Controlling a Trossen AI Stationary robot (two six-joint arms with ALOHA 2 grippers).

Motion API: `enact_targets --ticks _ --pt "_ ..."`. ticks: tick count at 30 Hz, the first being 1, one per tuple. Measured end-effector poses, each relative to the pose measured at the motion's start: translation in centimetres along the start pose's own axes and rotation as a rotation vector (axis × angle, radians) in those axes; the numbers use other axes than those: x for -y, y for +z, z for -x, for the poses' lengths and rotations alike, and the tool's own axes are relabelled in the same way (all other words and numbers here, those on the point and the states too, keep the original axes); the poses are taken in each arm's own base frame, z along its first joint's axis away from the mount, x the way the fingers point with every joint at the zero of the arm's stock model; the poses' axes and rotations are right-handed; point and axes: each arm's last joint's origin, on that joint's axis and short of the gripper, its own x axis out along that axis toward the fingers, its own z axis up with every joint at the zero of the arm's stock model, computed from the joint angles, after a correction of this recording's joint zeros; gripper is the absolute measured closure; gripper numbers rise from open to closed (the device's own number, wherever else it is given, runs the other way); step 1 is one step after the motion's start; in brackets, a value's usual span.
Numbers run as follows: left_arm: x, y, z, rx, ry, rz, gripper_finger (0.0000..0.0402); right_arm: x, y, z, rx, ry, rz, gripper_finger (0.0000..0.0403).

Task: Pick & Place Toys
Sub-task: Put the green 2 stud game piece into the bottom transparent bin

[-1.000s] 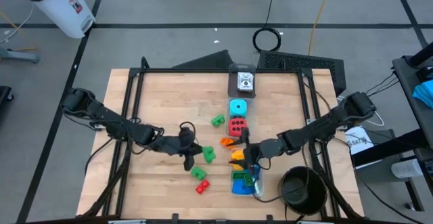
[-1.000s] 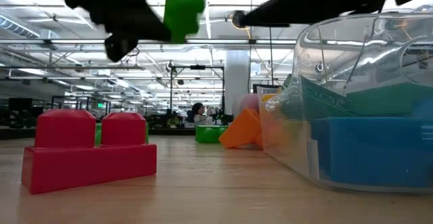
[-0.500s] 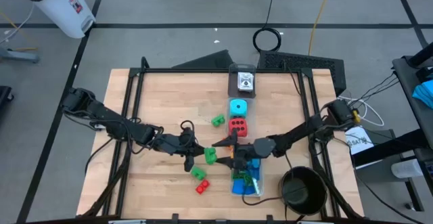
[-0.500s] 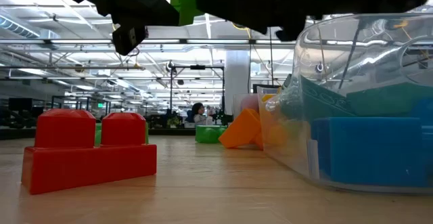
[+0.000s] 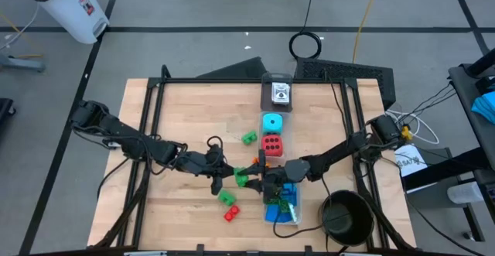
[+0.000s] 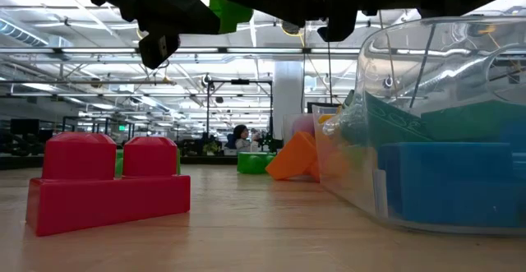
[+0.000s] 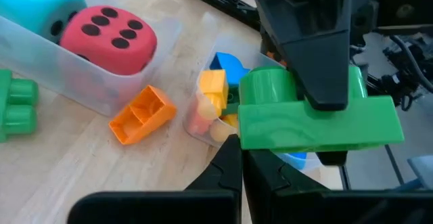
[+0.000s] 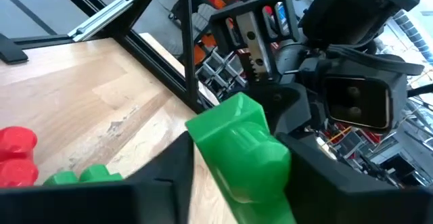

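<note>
Above the table's middle, both arms reach inward, left gripper [image 5: 232,176] clamping 1 green brick [image 5: 242,177] and right gripper closing on the same brick.

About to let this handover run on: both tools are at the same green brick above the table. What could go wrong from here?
1. The left tool grips the green plastic building brick while the right tool straddles it; a mistimed release could drop it.
2. A dropped brick may miss the clear plastic box and land on the wooden table.
3. The tools are very close together, so they could collide.
</note>
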Motion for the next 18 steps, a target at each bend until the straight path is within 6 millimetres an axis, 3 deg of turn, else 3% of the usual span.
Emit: enact_targets --ticks 3,9,15,18 --pt "0.0 0.0 0.0 -0.011 -0.010 0.007 0.0401 -0.2 0.2 0.1 0.006 0.004 0.003 0.0292" --pt "0.2 0.1 0.0 -0.012 -0.041 0.010 0.0379 -0.4 2.0 1.0 0.013 0.029 -0.034 0.0294" --pt "-0.2 0.0 0.0 -0.010 0.004 0.022 0.0332 0.6 5.2 4.0 -0.020 0.235 -0.317 0.0297" --pt "-0.1 -0.1 0.0 -0.016 -0.001 0.020 0.0307 1.2 5.8 5.6 -0.086 0.402 -0.499 0.0297"
